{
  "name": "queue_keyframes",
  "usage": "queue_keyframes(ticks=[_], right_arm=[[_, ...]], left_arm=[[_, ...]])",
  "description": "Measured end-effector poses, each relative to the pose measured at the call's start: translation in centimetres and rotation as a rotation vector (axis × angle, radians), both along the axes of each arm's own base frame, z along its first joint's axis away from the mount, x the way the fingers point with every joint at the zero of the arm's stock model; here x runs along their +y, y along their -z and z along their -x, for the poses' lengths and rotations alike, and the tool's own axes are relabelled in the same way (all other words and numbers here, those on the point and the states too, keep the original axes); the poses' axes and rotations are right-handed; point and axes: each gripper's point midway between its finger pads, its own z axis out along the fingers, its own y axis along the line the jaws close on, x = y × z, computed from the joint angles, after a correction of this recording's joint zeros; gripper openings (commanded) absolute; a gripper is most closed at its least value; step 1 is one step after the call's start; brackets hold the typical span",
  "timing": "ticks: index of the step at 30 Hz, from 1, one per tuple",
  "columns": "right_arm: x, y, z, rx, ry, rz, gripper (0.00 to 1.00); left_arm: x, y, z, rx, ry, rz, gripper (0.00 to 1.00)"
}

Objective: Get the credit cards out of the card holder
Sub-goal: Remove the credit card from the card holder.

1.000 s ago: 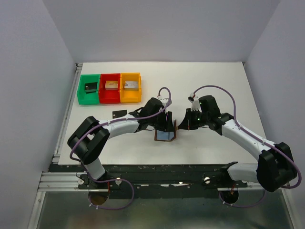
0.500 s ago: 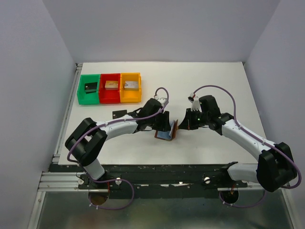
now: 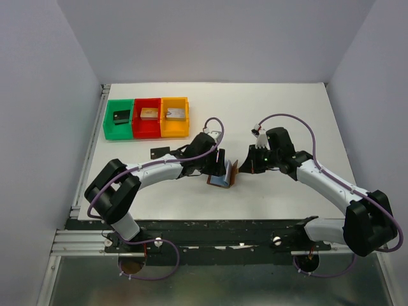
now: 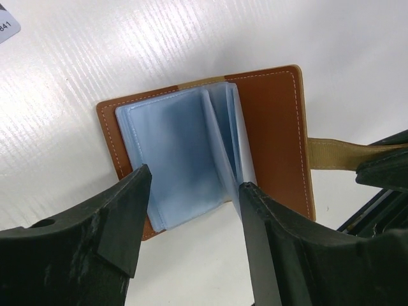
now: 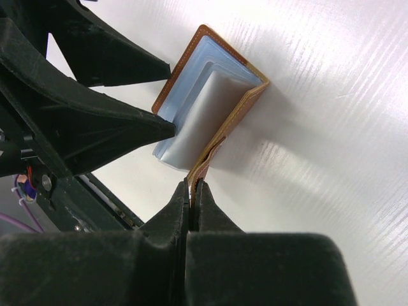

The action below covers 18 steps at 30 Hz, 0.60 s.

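Left gripper (image 4: 194,182) widened since before, jaws apart over card holder (image 4: 274,127) sleeves, right gripper (image 5: 192,185) seemingly clamping its strap.

The digits "841" stand on a pale label (image 4: 6,27) at the corner, cut by the edge; nothing else is readable.

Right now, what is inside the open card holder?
Pale blue plastic sleeves fan out inside the brown card holder. No card edge shows. The frosted sleeves hide whatever may sit inside them.
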Motion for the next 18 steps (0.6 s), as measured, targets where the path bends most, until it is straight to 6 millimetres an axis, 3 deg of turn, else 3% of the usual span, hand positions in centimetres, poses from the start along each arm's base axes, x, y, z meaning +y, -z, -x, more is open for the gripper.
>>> queue_keyframes(ticks=[7, 9, 18], right_arm=[[0.0, 0.1, 0.0, 0.002, 0.0, 0.001, 0.0], [0.0, 0.1, 0.0, 0.002, 0.0, 0.001, 0.0], [-0.3, 0.2, -0.2, -0.003, 0.016, 0.016, 0.0]], left_arm=[[0.0, 0.2, 0.5, -0.017, 0.031, -0.038, 0.73], [-1.7, -0.9, 0.9, -0.053, 0.09, -0.039, 0.73], [-3.1, -0.6, 1.1, -0.054, 0.147, -0.049, 0.71]])
